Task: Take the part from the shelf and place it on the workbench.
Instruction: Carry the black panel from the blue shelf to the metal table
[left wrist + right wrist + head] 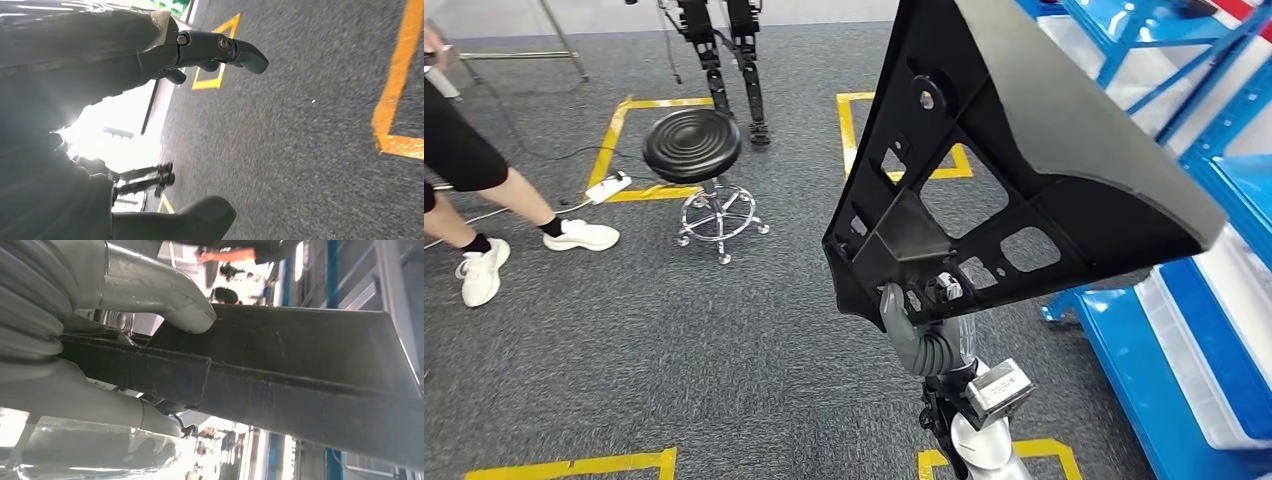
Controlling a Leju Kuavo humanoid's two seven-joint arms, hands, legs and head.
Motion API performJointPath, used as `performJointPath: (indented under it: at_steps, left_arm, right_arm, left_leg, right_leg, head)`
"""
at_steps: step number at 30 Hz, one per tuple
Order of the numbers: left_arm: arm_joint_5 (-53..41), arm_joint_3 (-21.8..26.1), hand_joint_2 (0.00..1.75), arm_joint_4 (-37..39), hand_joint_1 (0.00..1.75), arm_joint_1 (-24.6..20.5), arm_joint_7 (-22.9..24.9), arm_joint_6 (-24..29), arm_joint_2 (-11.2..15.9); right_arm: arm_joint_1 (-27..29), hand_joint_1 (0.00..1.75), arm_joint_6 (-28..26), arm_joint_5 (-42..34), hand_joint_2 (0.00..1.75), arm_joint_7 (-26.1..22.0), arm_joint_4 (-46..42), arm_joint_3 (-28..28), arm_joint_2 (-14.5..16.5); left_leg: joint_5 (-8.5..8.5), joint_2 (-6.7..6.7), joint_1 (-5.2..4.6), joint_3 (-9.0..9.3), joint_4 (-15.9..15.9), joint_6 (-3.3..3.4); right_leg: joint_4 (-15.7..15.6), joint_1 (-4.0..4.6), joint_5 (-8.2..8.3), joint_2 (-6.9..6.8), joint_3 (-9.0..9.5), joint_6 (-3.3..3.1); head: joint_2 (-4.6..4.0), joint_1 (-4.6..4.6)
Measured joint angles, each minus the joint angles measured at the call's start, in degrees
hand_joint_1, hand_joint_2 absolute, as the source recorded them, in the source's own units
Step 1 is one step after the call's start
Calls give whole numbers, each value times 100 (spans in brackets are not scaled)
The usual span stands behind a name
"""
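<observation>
The part (pixel 1024 150) is a large black plastic panel, roughly triangular, with ribs and cut-outs on its underside. My right hand (pixel 919 325) grips its lower corner from below and holds it up over the grey carpet, left of the blue shelf (pixel 1214 300). In the right wrist view the grey thumb (pixel 165 295) presses on the part's (pixel 300 390) dark edge. My left hand (pixel 90 75) hangs above the floor with its dark fingers (pixel 220 47) apart and nothing in them.
A black round stool (pixel 692 145) on a chrome base stands ahead on the left. A person's legs in white shoes (pixel 484 270) are at the far left. Another robot's legs (pixel 729 60) stand behind the stool. Yellow tape squares (pixel 624 130) mark the carpet.
</observation>
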Motion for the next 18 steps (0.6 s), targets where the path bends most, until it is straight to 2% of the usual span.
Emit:
performJointPath:
  at_steps: [1,2,3,4,6,8,10,11,12,13,14,15,16,17,18]
  left_arm:
    - [0,0,175,0,0,0,0,0,-1]
    - [-1,0,175,0,0,-1,0,0,-2]
    - [0,0,175,0,0,2,0,0,-3]
    - [-1,0,175,0,0,7,0,1,-3]
    - [-4,0,175,0,0,25,0,3,-4]
    - [-21,-1,175,0,0,29,0,9,-8]
    - [-47,-2,175,0,0,23,0,25,-11]
    - [-64,-4,175,0,0,21,0,39,-13]
    - [-80,-6,175,0,0,22,0,61,-16]
    - [-94,-8,175,0,0,24,0,91,-19]
    - [-107,-9,175,0,0,27,0,126,-20]
    - [-112,-9,175,0,0,27,0,157,-18]
    - [-113,-10,175,-1,0,24,0,182,-16]
    - [-112,-11,175,-1,0,17,0,197,-11]
    - [-112,-14,175,-2,0,10,0,205,-8]
  right_arm:
    - [1,175,10,0,175,0,-1,-5,-2]
    - [3,175,25,0,175,-1,-1,-12,-3]
    - [6,175,43,0,175,-1,-2,-19,-3]
    - [8,175,61,0,175,-2,-2,-24,-2]
    - [1,175,80,0,175,-2,-3,-31,9]
    - [-14,175,84,-4,175,-3,-6,-38,30]
    - [-20,175,84,-10,175,-3,-9,-47,43]
    - [-16,175,83,-11,175,-2,-9,-51,44]
    - [-9,175,80,-11,175,0,-9,-54,44]
    - [0,175,75,-10,175,2,-9,-55,44]
    - [9,175,69,-10,175,2,-10,-57,44]
    - [17,175,64,-9,175,2,-15,-58,44]
    - [25,175,62,-9,175,2,-27,-59,45]
    - [33,175,62,-9,175,2,-41,-61,45]
    - [40,175,62,-8,175,1,-56,-62,44]
  left_leg:
    - [-7,-71,-9,6,10,-21]
    - [-19,-137,-18,5,20,-50]
    - [-24,-189,-22,-4,26,-85]
    - [-24,-234,-19,-17,30,-123]
    - [-23,-285,24,-44,38,-190]
    - [-160,-81,38,-146,252,-240]
    - [-489,223,37,-452,880,-279]
    - [-650,296,47,-654,1267,-295]
    - [-732,331,57,-812,1556,-305]
    - [-710,354,65,-879,1660,-311]
    - [-583,382,70,-826,1529,-309]
    - [-393,433,71,-660,1193,-298]
    - [-223,551,63,-443,772,-280]
    - [-105,646,44,-259,421,-258]
    - [-51,715,22,-144,200,-232]
  right_leg:
    - [-419,-27,187,112,170,41]
    - [-742,-52,327,200,317,44]
    - [-931,-59,406,262,403,18]
    - [-998,-50,437,269,435,-27]
    - [-1013,-42,468,175,457,-119]
    - [-1036,-53,483,73,479,-198]
    - [-1044,-33,476,-36,489,-257]
    - [-1043,-16,470,-97,487,-276]
    - [-1043,0,463,-160,487,-285]
    - [-1043,11,456,-221,489,-293]
    - [-1042,19,448,-282,495,-300]
    - [-1042,23,439,-337,505,-300]
    - [-1042,32,427,-384,516,-293]
    - [-1041,56,410,-428,524,-273]
    - [-1040,74,394,-465,531,-248]
  head:
    - [0,3]
    - [0,1]
    - [0,-4]
    - [0,-7]
    - [0,-12]
    - [0,-30]
    - [0,-54]
    - [0,-62]
    - [0,-59]
    - [0,-61]
    - [0,-61]
    - [0,-61]
    - [0,-65]
    - [0,-62]
    - [0,-57]
